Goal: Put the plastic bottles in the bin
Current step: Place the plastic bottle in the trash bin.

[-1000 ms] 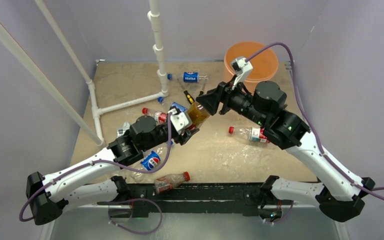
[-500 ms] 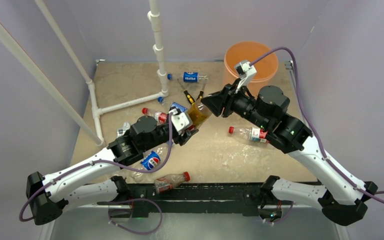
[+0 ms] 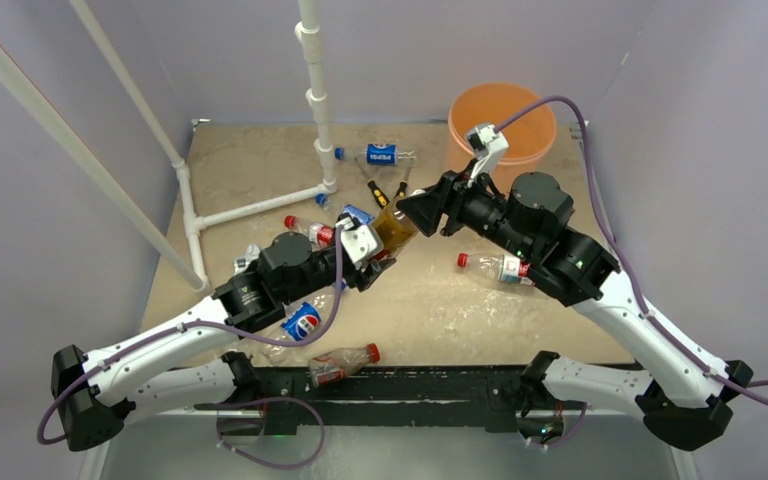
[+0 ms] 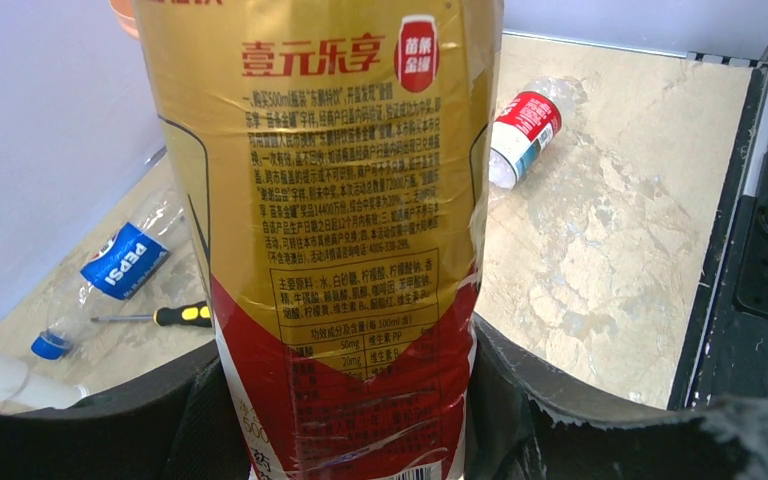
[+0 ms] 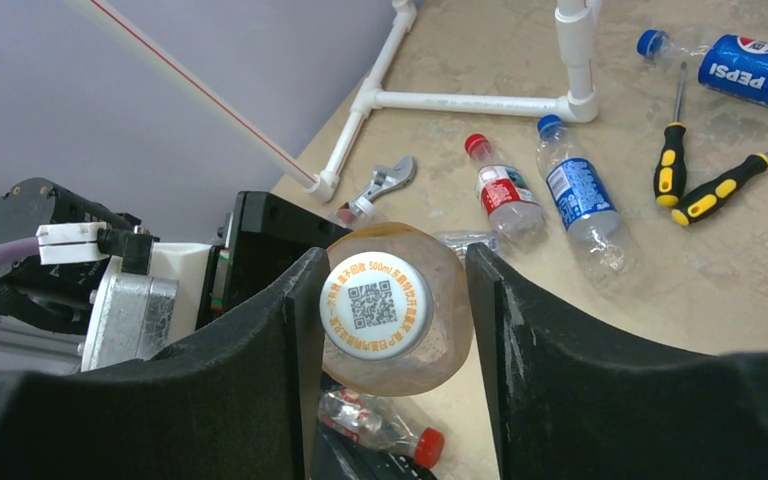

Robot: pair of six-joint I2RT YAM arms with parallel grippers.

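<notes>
A plastic bottle with a red-gold label (image 3: 394, 228) hangs in mid-air between both arms. My left gripper (image 3: 376, 247) is shut on its lower body, and the label (image 4: 345, 200) fills the left wrist view. My right gripper (image 3: 412, 212) stands open around the bottle's white-capped top (image 5: 376, 305). One finger (image 5: 295, 330) is against the bottle's shoulder and a gap shows at the other finger (image 5: 505, 320). The orange bin (image 3: 460, 110) stands at the back right, behind the right wrist. Other bottles lie on the table, among them a Pepsi one (image 3: 380, 154) and a red-labelled one (image 3: 500, 267).
A white pipe frame (image 3: 315, 100) stands at the back left. Two yellow-and-black screwdrivers (image 5: 672, 165) and a wrench (image 5: 385, 183) lie near it. More bottles lie under the left arm (image 3: 302, 322) and by the front edge (image 3: 342, 362).
The right wrist has shifted a little back and forth at the bottle's top. The left arm and the bottle have stayed where they were.
</notes>
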